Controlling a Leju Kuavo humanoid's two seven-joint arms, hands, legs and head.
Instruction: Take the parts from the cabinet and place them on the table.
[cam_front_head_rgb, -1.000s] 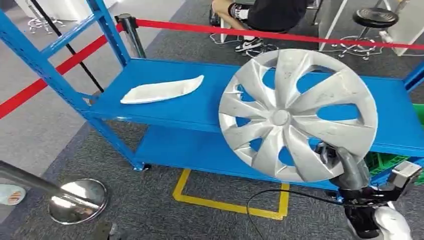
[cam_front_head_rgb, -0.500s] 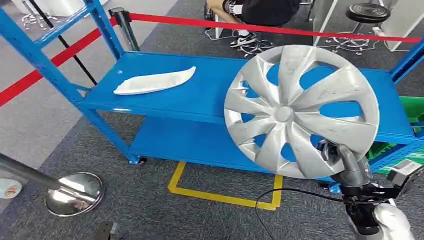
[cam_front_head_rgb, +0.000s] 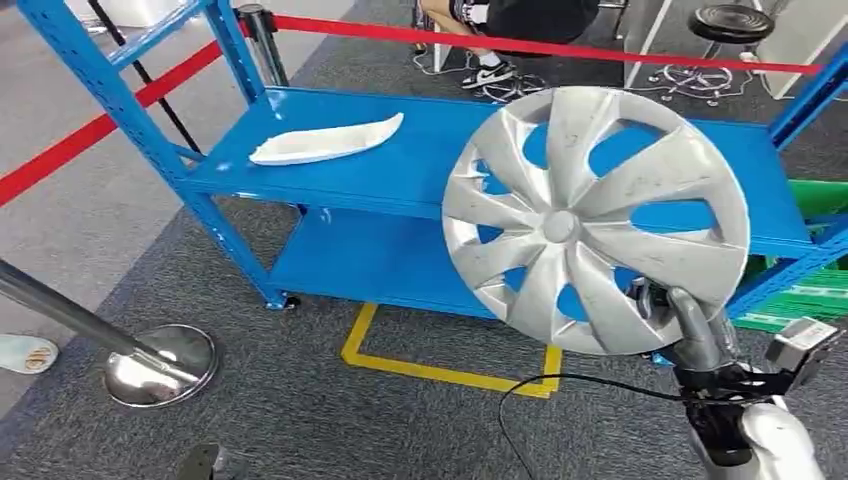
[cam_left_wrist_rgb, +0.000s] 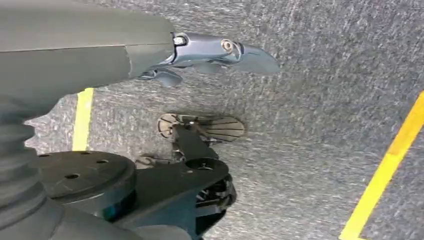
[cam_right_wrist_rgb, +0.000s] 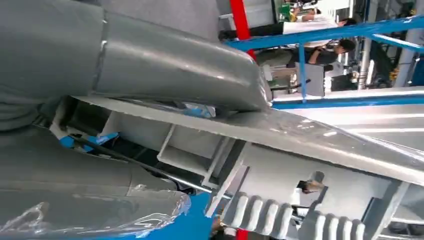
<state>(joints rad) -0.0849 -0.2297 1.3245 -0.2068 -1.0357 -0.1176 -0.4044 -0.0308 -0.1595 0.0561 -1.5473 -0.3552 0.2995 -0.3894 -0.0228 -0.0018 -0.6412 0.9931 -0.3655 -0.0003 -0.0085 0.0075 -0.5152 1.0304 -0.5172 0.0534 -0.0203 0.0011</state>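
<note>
A large silver hubcap (cam_front_head_rgb: 595, 220) stands upright in front of the blue cabinet (cam_front_head_rgb: 420, 170), held at its lower rim by my right hand (cam_front_head_rgb: 690, 335). In the right wrist view the thick grey thumb (cam_right_wrist_rgb: 175, 65) presses on the hubcap's rim (cam_right_wrist_rgb: 325, 140), with its ribbed back side below. A white curved part (cam_front_head_rgb: 325, 142) lies on the cabinet's upper shelf, to the left of the hubcap. My left hand (cam_left_wrist_rgb: 200, 50) hangs over the grey carpet with its fingers stretched out and nothing in them.
Red barrier tape (cam_front_head_rgb: 560, 48) runs behind the cabinet, and a chrome stanchion base (cam_front_head_rgb: 160, 365) stands on the carpet at the left. A yellow floor marking (cam_front_head_rgb: 450, 375) lies before the cabinet. A green crate (cam_front_head_rgb: 810, 300) sits at the right. A person (cam_front_head_rgb: 520, 25) sits beyond the tape.
The camera has shifted a little, so the whole scene sits slightly differently. The hubcap stays in my right hand, and the white part lies still on the shelf.
</note>
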